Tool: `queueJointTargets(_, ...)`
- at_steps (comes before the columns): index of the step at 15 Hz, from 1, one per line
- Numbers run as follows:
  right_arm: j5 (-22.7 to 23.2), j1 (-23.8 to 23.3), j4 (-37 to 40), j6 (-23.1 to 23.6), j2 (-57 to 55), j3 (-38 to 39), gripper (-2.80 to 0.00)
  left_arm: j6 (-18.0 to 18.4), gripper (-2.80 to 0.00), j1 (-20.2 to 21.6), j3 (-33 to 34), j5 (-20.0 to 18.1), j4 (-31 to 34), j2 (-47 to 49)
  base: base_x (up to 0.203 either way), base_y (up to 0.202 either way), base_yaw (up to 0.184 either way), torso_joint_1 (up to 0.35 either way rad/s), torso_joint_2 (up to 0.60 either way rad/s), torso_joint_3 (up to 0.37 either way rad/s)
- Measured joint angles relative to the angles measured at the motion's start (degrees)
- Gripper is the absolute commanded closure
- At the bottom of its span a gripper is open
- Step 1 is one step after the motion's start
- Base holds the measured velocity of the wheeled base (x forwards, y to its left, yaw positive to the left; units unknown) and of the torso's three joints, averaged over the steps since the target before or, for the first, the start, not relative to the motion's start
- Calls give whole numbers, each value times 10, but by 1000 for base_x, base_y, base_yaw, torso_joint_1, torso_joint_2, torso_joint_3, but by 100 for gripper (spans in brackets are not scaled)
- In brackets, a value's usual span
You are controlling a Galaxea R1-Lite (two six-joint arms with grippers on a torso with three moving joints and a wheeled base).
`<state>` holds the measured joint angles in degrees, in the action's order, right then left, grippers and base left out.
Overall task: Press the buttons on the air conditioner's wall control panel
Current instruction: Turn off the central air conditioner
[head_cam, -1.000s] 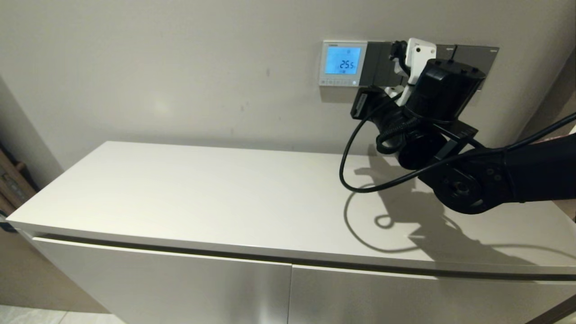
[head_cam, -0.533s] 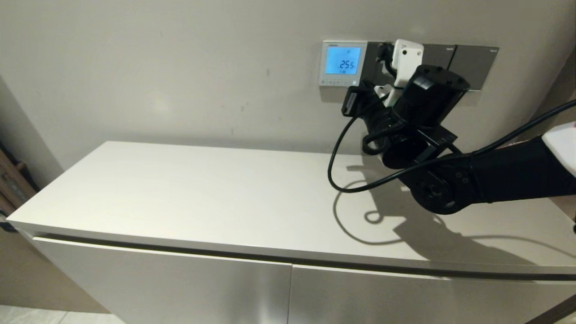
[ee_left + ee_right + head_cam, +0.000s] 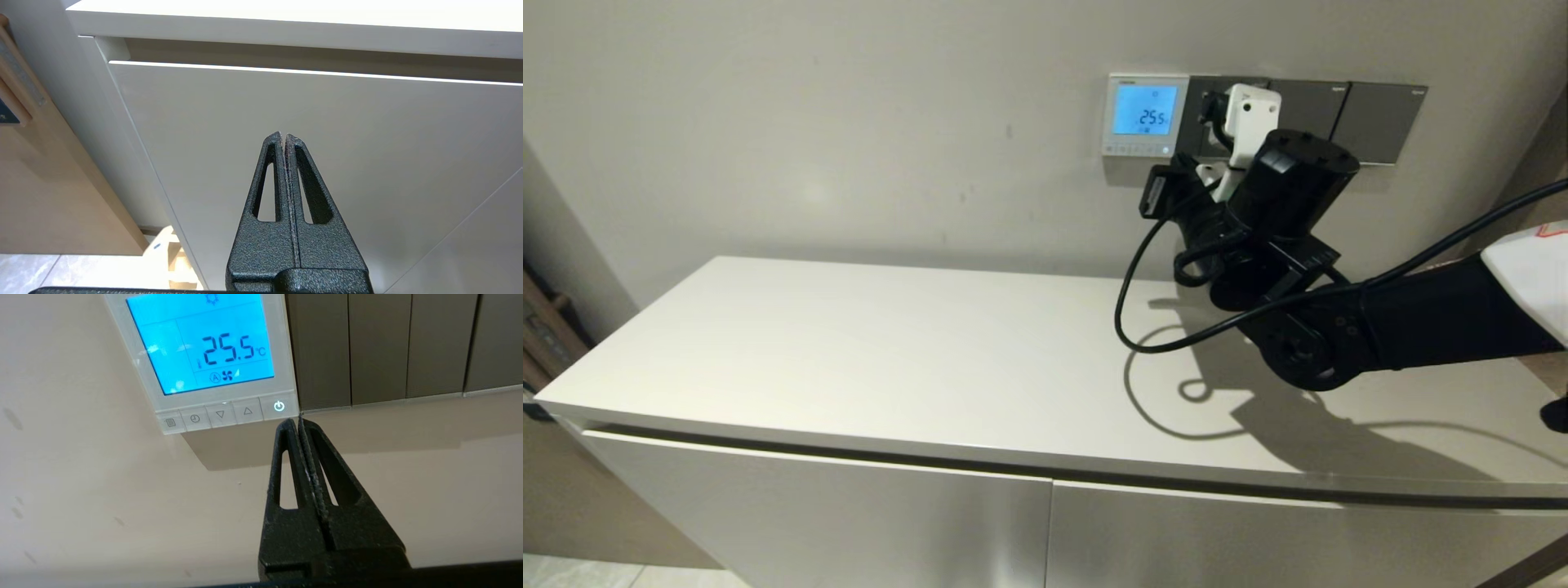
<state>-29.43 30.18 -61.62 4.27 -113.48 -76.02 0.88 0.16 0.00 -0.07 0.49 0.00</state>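
Note:
The white control panel (image 3: 1146, 114) hangs on the wall, its screen lit blue and reading 25.5; it also shows in the right wrist view (image 3: 204, 347). A row of small buttons (image 3: 222, 413) runs along its bottom edge (image 3: 1135, 149), the end one a lit power button (image 3: 279, 406). My right gripper (image 3: 297, 421) is shut and empty, its tips just below the panel's corner by the power button; whether they touch the wall I cannot tell. In the head view its fingers are hidden behind the wrist (image 3: 1286, 188). My left gripper (image 3: 284, 136) is shut and empty, parked low before the cabinet front.
Dark grey switch plates (image 3: 1347, 118) adjoin the panel on the right (image 3: 380, 347). A white cabinet top (image 3: 931, 359) lies below the right arm, with a black cable (image 3: 1131, 302) looping over it. Cabinet doors (image 3: 306, 143) fill the left wrist view.
My right arm has moved left along the wall toward the panel. The screen still reads 25.5.

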Motion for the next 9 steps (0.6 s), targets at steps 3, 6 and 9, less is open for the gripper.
queueJointTargets(3,0,-2,0,0,-6,-4,0,0,0,0,0,0,0,0,0,0,0,0,0,0)
queueJointTargets(6,0,-4,1,0,-11,-13,0,0,0,0,0,0,0,0,0,0,0,0,0,0)
queueJointTargets(9,0,-4,1,0,-13,-18,0,0,0,0,0,0,0,0,0,0,0,0,0,0)
